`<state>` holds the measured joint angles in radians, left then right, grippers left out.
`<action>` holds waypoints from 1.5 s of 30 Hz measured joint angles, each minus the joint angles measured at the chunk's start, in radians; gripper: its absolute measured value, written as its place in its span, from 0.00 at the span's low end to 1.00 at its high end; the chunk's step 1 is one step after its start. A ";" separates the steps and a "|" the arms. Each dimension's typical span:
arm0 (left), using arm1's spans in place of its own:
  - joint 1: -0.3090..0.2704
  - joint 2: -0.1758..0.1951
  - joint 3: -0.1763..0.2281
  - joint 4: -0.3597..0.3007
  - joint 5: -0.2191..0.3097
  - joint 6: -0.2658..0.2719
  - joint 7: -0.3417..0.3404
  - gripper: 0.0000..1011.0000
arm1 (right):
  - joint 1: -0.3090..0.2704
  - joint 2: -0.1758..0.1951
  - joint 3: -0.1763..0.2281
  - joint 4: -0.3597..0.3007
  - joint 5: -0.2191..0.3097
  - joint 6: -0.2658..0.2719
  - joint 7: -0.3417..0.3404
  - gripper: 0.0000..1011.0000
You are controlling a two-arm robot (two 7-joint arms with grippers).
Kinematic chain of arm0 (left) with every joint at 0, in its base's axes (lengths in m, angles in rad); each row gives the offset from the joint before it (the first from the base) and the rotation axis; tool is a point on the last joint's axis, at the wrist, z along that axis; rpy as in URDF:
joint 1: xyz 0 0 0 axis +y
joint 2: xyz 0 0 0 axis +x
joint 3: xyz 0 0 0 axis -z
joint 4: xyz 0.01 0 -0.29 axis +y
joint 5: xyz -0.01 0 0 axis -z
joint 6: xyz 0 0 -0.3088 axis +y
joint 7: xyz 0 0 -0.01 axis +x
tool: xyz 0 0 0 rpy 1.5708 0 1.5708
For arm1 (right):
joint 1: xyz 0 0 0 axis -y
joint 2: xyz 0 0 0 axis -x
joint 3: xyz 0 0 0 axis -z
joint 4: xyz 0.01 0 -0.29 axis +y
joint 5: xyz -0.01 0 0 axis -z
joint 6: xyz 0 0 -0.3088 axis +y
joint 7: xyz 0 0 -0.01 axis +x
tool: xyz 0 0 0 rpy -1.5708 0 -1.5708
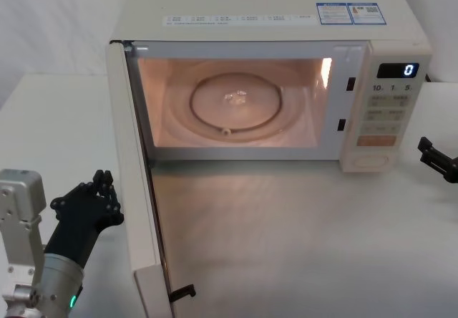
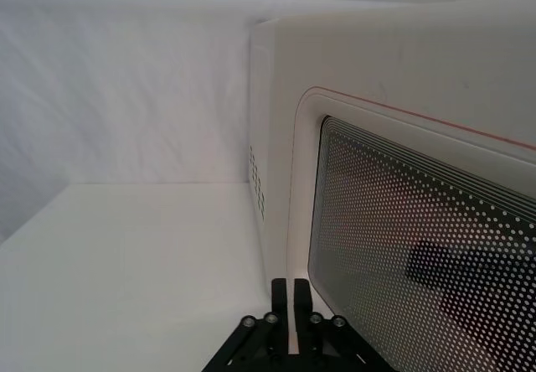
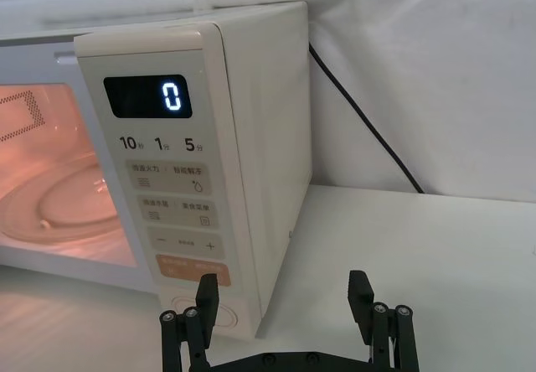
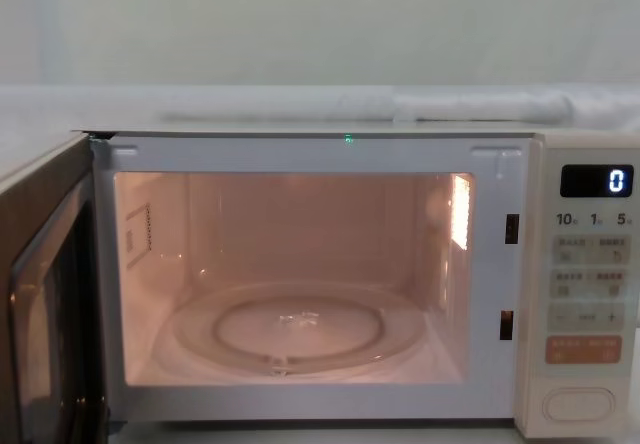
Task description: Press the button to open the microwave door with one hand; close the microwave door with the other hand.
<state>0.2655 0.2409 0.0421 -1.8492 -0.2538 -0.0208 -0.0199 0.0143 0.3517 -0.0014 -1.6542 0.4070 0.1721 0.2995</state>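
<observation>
The left gripper (image 1: pixel 105 182), fingers pressed together, hangs just outside the microwave door (image 1: pixel 136 189), which stands swung wide; farther right, the right gripper (image 3: pixel 285 301), fingers apart, faces the button (image 1: pixel 371 161).

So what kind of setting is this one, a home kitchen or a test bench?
Most likely a staged test bench, not a kitchen: a lone cream microwave stands with its door swung open on a plain white table, and white sheeting hangs behind it.
</observation>
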 joint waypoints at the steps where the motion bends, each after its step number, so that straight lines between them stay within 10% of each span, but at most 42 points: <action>1: 0.000 0.000 0.000 0.000 0.000 0.000 0.000 0.06 | 0.000 0.000 0.000 0.000 0.000 0.000 0.000 0.99; 45: 0.000 -0.006 -0.004 -0.002 0.000 0.001 -0.004 0.00 | 0.000 0.000 0.000 0.000 0.000 0.000 0.000 0.99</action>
<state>0.2655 0.2353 0.0384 -1.8513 -0.2535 -0.0197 -0.0238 0.0143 0.3518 -0.0014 -1.6542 0.4070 0.1721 0.2996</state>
